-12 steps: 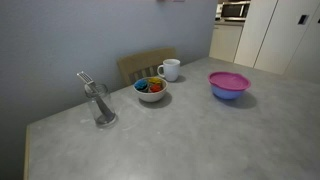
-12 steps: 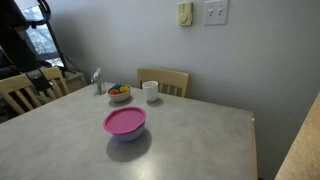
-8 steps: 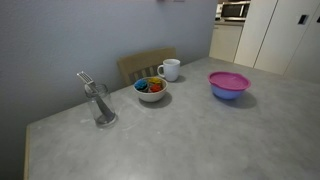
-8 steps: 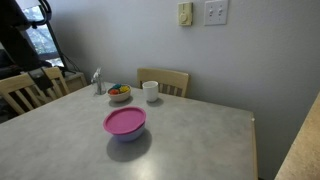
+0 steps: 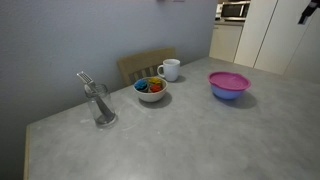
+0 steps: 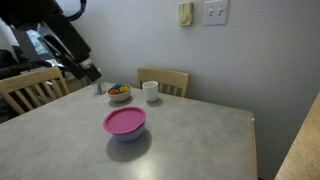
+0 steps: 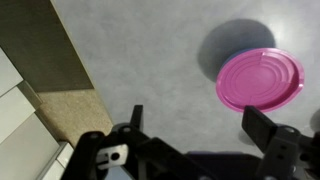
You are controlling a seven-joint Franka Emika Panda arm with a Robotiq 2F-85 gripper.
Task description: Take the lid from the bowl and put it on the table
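A plain grey-blue wall [image 5: 70,30] backs a wooden chair [image 5: 145,64] pushed up to the table [image 5: 190,135], with white cabinets [image 5: 262,35] and a microwave [image 5: 234,10] in the far corner. In an exterior view a second wooden chair [image 6: 25,92] stands at the side.

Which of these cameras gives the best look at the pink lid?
The wrist view: it looks almost straight down on the lid, showing its whole round face and ringed ridges. In both exterior views the lid appears small and slanted, sitting on the blue bowl.
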